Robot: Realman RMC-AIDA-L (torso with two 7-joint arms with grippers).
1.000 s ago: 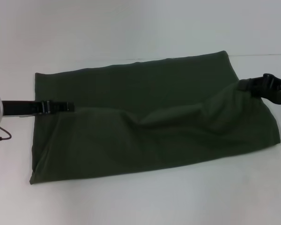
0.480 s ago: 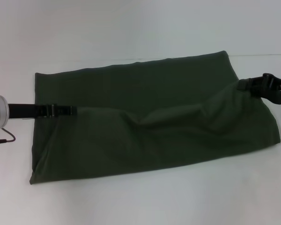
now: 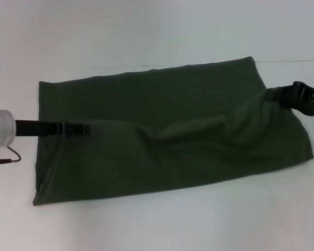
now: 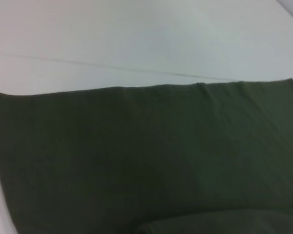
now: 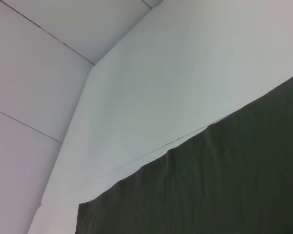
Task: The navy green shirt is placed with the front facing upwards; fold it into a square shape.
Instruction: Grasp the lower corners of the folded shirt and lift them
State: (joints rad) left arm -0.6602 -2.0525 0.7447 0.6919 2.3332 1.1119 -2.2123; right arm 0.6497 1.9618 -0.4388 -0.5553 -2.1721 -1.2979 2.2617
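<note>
- The table [image 3: 146,31] is white; only the right wrist view shows its far corner and the wall panels beyond.
- The shirt [image 3: 167,130] lies across the table's middle as a long folded band, plain side up, with a raised fold ridge seen from the head and the left wrist.
- The left gripper [image 3: 78,128] is open just above the shirt's left fold edge.
- The right gripper [image 3: 277,95] pinches the right fold edge.
</note>
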